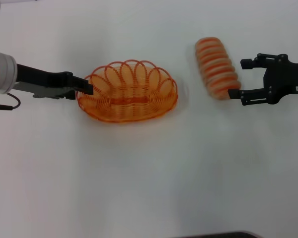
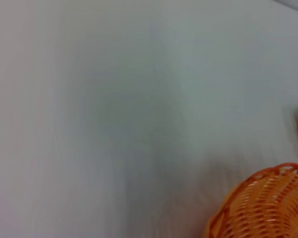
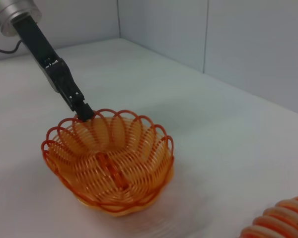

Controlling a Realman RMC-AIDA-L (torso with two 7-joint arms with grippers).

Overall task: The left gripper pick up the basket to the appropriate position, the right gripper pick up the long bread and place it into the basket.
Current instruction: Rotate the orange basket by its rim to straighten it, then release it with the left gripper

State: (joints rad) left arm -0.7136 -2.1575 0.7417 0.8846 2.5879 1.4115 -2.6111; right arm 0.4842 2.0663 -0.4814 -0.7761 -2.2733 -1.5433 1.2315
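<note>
The orange wire basket (image 1: 128,91) sits left of the table's centre. My left gripper (image 1: 87,89) reaches in from the left and is opening at the basket's left rim; the right wrist view shows its tip (image 3: 83,111) at the rim of the basket (image 3: 109,163). The left wrist view shows part of the basket (image 2: 268,208). The long bread (image 1: 217,67) lies at the back right, angled. My right gripper (image 1: 239,78) is open just right of the bread's near end, its lower fingertip close to the loaf. The bread's end shows in the right wrist view (image 3: 280,223).
The white table (image 1: 139,173) spreads wide in front of the basket and bread. Grey walls (image 3: 248,44) stand behind the table in the right wrist view.
</note>
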